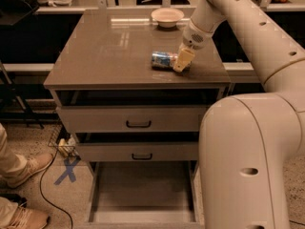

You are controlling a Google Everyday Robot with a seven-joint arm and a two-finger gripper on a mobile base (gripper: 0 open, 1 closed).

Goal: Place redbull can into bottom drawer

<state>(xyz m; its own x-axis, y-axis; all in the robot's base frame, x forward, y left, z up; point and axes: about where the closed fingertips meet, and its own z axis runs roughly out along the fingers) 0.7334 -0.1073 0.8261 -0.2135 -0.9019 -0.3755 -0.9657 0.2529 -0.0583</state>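
Note:
The redbull can (163, 60), blue and silver, lies on its side on the taupe cabinet top (109, 46), near the front right. My gripper (183, 60) is down at the can's right end and touches it; that end is hidden behind the gripper. The bottom drawer (143, 190) is pulled out at floor level, and its flat grey floor is bare. The two upper drawers with black handles are closed.
A cream bowl (167, 17) sits at the back of the cabinet top. My white arm and body (248, 161) fill the right side, close to the drawer's right wall. A person's shoes (21, 168), a cable and a blue tape cross (66, 171) are on the floor at the left.

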